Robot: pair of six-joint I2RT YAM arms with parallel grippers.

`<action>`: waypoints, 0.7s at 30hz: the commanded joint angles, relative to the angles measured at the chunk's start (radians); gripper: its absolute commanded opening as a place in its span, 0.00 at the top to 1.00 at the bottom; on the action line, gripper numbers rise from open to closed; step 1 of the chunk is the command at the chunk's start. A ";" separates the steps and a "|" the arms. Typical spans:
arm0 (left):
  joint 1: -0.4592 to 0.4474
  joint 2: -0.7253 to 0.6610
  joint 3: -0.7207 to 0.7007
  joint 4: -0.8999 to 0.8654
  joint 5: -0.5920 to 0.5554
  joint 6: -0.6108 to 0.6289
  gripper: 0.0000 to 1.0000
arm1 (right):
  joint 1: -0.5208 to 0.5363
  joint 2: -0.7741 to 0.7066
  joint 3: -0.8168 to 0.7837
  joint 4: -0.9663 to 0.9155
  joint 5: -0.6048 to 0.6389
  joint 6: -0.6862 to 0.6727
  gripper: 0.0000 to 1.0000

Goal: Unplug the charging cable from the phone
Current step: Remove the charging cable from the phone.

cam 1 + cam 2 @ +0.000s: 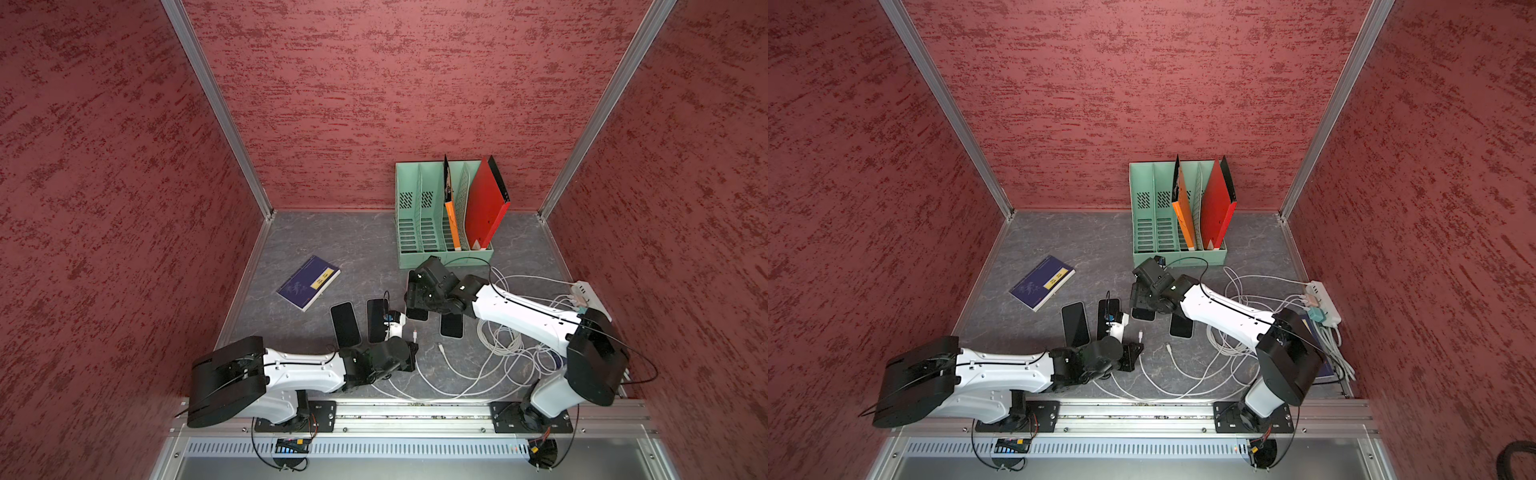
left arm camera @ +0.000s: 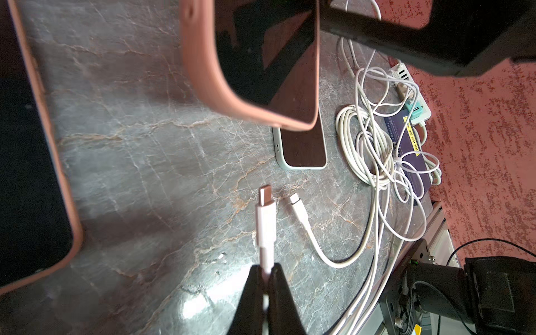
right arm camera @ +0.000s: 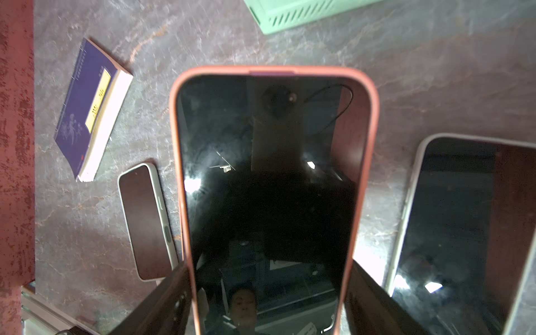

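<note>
My right gripper [image 3: 268,278] is shut on the phone [image 3: 269,174], a dark screen in a pink case, with one finger on each long side. In both top views the arm's wrist covers most of this phone [image 1: 417,314]. My left gripper [image 2: 266,268] is shut on the white charging cable [image 2: 264,220] just behind its plug. The bare metal plug tip points at the phone's [image 2: 261,58] lower edge and stands apart from it. In a top view the left gripper [image 1: 414,345] is in front of the right gripper [image 1: 415,305], with the plug [image 1: 414,332] between them.
Three more phones [image 1: 345,324] [image 1: 377,320] [image 1: 451,326] lie flat nearby. A second loose cable end [image 1: 441,347] lies on the table, a tangle of white cables [image 1: 507,336] runs to a power strip [image 1: 590,297], and there are a blue book [image 1: 308,282] and a green file rack [image 1: 440,216].
</note>
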 commanded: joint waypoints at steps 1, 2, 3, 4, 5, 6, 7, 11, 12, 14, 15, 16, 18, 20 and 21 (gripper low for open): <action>-0.013 -0.018 0.035 -0.039 -0.030 0.025 1.00 | -0.006 -0.007 0.064 -0.046 0.069 -0.012 0.92; -0.016 -0.032 0.043 -0.065 -0.041 0.024 0.92 | -0.006 -0.001 0.075 -0.076 0.089 -0.006 0.92; -0.020 -0.046 0.052 -0.100 -0.057 0.026 0.76 | -0.008 0.006 0.080 -0.105 0.105 -0.001 0.92; -0.024 -0.071 0.055 -0.135 -0.068 0.027 0.59 | -0.010 0.009 0.083 -0.125 0.119 0.002 0.92; -0.027 -0.097 0.054 -0.172 -0.084 0.026 0.48 | -0.013 0.009 0.083 -0.142 0.129 0.001 0.92; -0.030 -0.135 0.049 -0.208 -0.096 0.021 0.41 | -0.015 0.011 0.085 -0.157 0.137 -0.003 0.91; -0.031 -0.168 0.042 -0.248 -0.108 0.012 0.34 | -0.015 0.015 0.090 -0.172 0.153 -0.009 0.91; -0.031 -0.311 0.011 -0.385 -0.137 -0.033 0.20 | -0.015 0.070 0.114 -0.219 0.182 -0.041 0.91; -0.031 -0.341 0.010 -0.415 -0.145 -0.037 0.19 | -0.015 0.084 0.117 -0.224 0.183 -0.046 0.91; -0.029 -0.396 0.016 -0.478 -0.174 -0.034 0.17 | -0.009 0.124 0.125 -0.233 0.192 -0.051 0.92; -0.026 -0.429 0.025 -0.524 -0.203 -0.028 0.15 | -0.002 0.150 0.133 -0.241 0.200 -0.052 0.92; -0.021 -0.446 0.035 -0.558 -0.226 -0.024 0.14 | 0.003 0.172 0.141 -0.243 0.204 -0.055 0.92; 0.004 -0.475 0.056 -0.619 -0.254 -0.014 0.13 | 0.016 0.210 0.161 -0.246 0.209 -0.064 0.93; 0.043 -0.496 0.071 -0.654 -0.259 0.000 0.12 | 0.032 0.244 0.179 -0.254 0.218 -0.068 0.92; 0.064 -0.508 0.074 -0.662 -0.254 0.008 0.12 | 0.036 0.257 0.185 -0.253 0.217 -0.068 0.92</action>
